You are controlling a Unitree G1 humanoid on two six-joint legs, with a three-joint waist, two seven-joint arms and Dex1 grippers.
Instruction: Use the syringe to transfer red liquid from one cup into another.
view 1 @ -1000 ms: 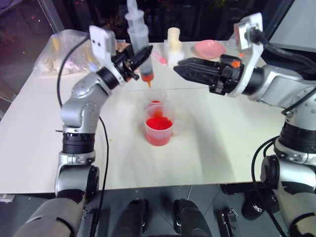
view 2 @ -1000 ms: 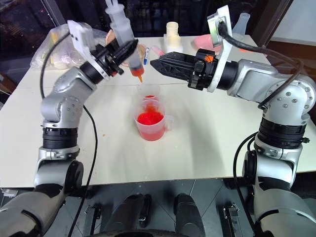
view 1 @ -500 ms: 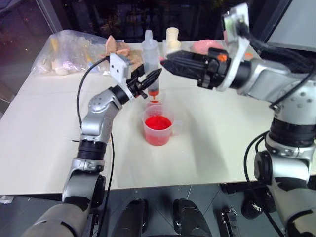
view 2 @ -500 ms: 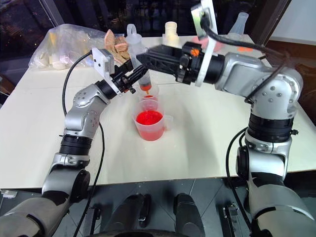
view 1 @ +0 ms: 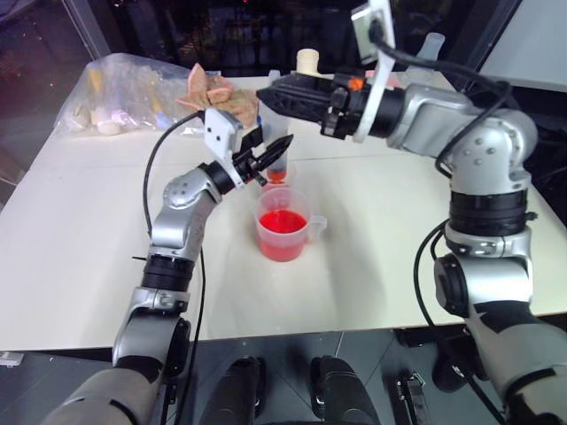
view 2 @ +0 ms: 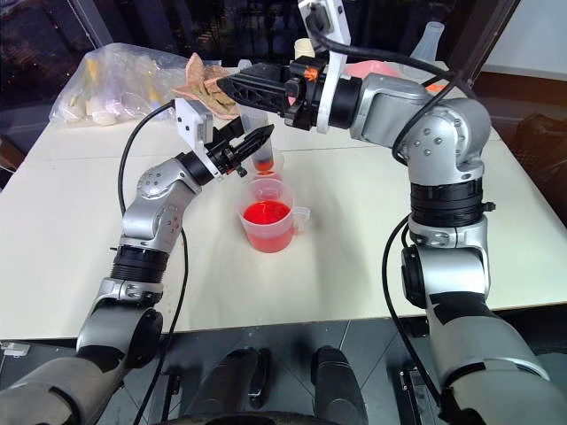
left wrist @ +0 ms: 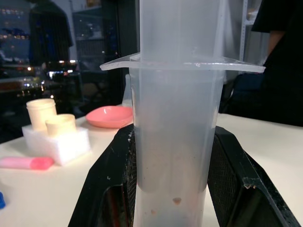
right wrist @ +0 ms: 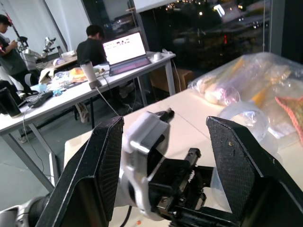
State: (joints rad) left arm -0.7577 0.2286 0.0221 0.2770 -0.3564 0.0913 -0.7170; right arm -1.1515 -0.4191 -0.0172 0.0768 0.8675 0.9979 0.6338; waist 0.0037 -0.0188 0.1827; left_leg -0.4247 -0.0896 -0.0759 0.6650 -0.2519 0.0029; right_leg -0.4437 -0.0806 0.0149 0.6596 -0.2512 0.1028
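The left gripper [view 1: 282, 143] has its fingers clamped on the barrel of the syringe [view 2: 258, 133], which stands upright with its tip over the small cup [view 2: 267, 164], at 12 o'clock from the handled cup [view 1: 283, 235] on the bench [view 1: 381, 257]. The handled cup holds red liquid [view 1: 283, 221], and some red shows low in the syringe. The right gripper [view 2: 226, 87] hovers with fingers spread and empty just in front of the syringe's upper part, at 12 o'clock from both cups. To do this step well, I judge the left should hold the barrel steady and plumb while the right settles squarely onto the plunger and presses slowly, so the stream lands inside the small cup
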